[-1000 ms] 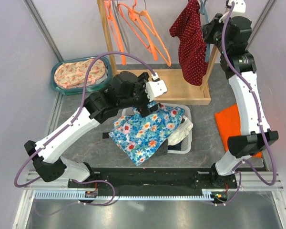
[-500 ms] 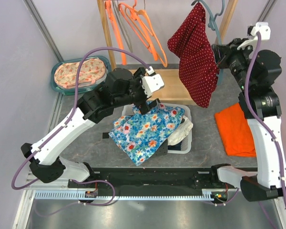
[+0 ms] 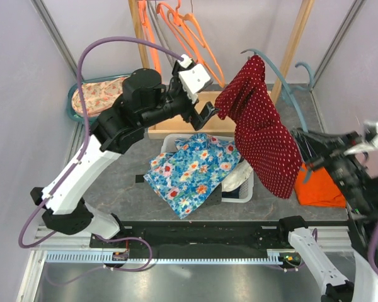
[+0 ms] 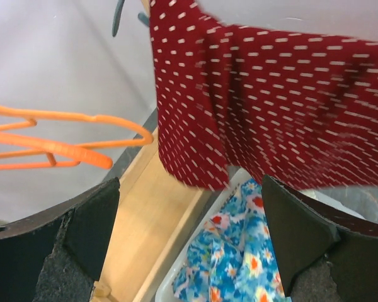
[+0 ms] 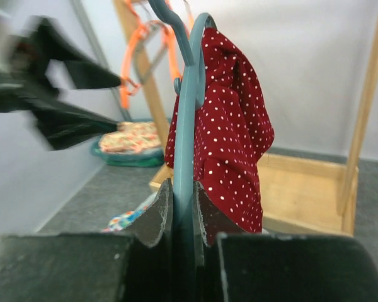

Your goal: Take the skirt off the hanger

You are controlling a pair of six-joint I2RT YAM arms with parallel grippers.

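At the far left a teal basin (image 3: 72, 102) holding a pale floral cloth (image 3: 101, 94) is seen on the table. The left gripper (image 3: 208, 114) is raised in front of the wooden rack (image 3: 137, 38), below the orange hangers (image 3: 189, 34). Its jaws are spread wide with nothing clasped. The red dotted skirt (image 3: 264, 141) is framed between them in the left wrist view, though contact cannot be told. Beneath, a blue flowered garment (image 3: 198, 170) is draped over a white basket (image 3: 244, 189). The skirt is hung on a blue-grey hanger (image 5: 183, 126) and is held in the air above the basket's right side. The hanger's lower part is clamped between the jaws of the right gripper (image 5: 181, 204), at the right. An orange cloth (image 3: 321, 192) is laid on the table beside the skirt's hem.
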